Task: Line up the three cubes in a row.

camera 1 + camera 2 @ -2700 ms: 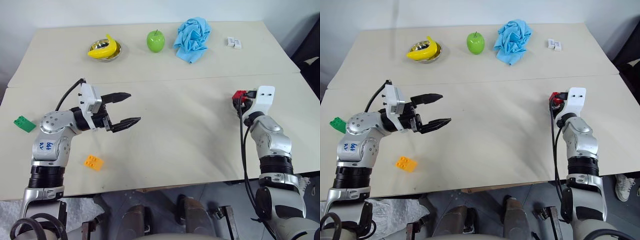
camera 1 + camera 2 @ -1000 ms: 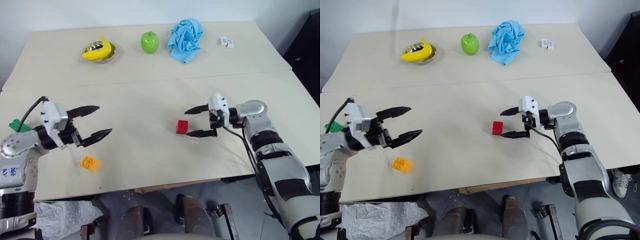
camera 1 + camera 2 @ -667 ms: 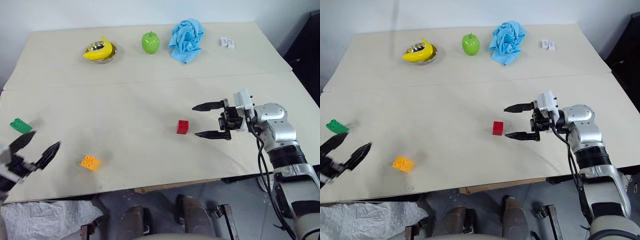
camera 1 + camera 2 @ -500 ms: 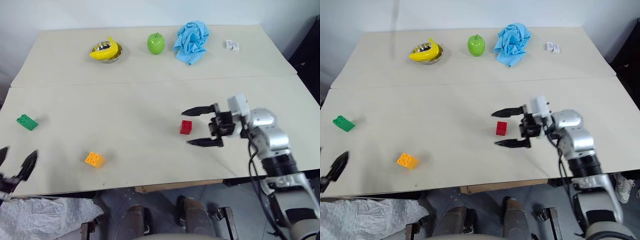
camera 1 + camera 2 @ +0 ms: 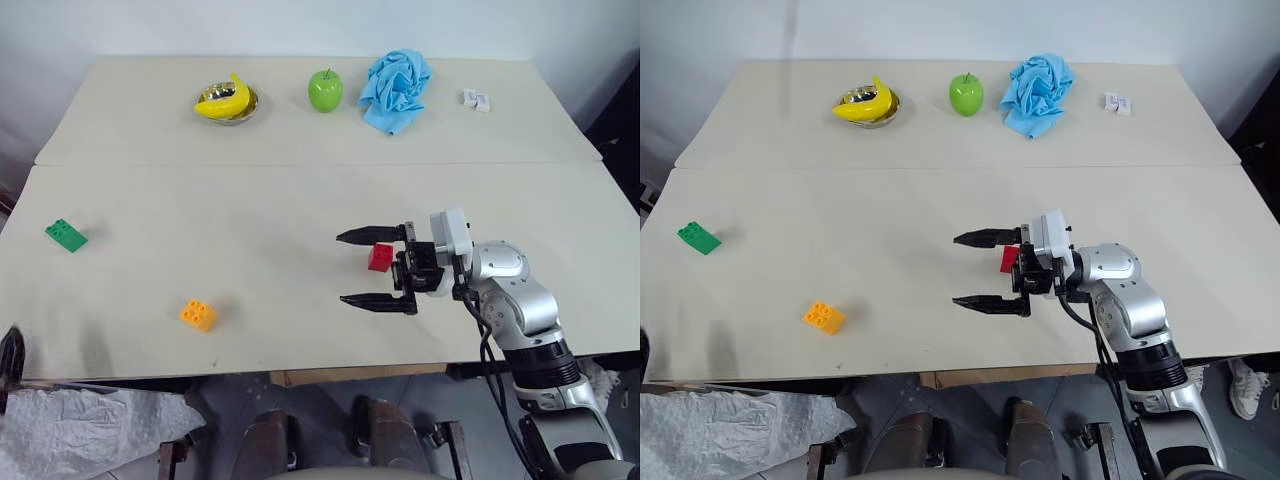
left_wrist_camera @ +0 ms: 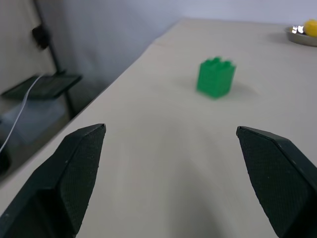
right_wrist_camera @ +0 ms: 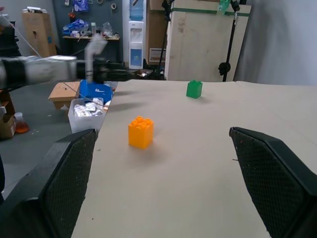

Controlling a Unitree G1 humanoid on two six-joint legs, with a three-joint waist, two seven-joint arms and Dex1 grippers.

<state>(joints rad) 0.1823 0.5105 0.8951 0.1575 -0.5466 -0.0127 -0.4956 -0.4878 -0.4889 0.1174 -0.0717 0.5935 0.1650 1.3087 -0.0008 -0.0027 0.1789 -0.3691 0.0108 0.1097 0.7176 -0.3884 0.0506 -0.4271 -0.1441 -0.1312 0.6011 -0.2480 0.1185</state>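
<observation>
Two pincers, both spread wide and pinching nothing. Right pincer (image 5: pixel 372 269) hung level over the front-centre of the table (image 5: pixel 250 200), pointed toward the robot's left, with the red brick (image 5: pixel 380 257) seen behind and between its fingers near their roots; contact with the fingers could not be made out. Probably aimed along the table that way for lining up the next brick, since the wrist view looked straight at the other two.

Left pincer (image 6: pixel 173 188) hovered at the table's left edge, fingers far apart, facing the green brick (image 6: pixel 215 78), likely readied for a reach toward it.

Three bricks well apart, so no row yet. Red one: small, bright, a little right of centre. Orange brick (image 5: pixel 198 314): studded on top, turned askew, near the front edge on the left. Green one (image 5: pixel 66 235): studded too, flat and angled, far to the left, near the edge.

At the far side, untouched: banana (image 5: pixel 226 98) in a metal bowl (image 5: pixel 244 110), green apple (image 5: pixel 325 90), crumpled blue cloth (image 5: pixel 397 78), two tiny white blocks (image 5: pixel 476 99).
</observation>
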